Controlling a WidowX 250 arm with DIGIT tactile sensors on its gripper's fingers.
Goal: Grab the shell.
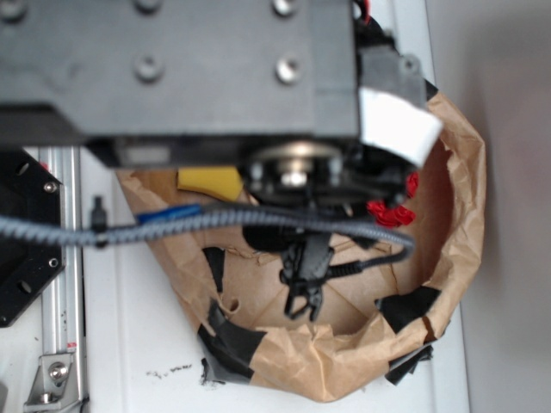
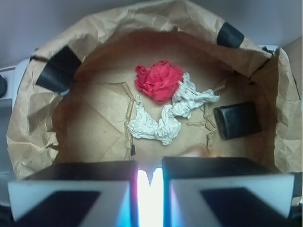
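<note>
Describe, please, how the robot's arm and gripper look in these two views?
The arm is a blurry dark grey block with round screw heads and a white patch. A braided grey cable crosses beneath it. The gripper is black; the wrist view shows dark fingers with pale edges.

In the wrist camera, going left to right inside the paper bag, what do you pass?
Black tape on the left wall → white crumpled paper → black block. The red crumpled paper sits above the white one, overlapping in order.

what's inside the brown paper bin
Crumpled red paper, crumpled white-grey paper and a black block show. The gripper hides the near floor; no shell is clearly visible.
</note>
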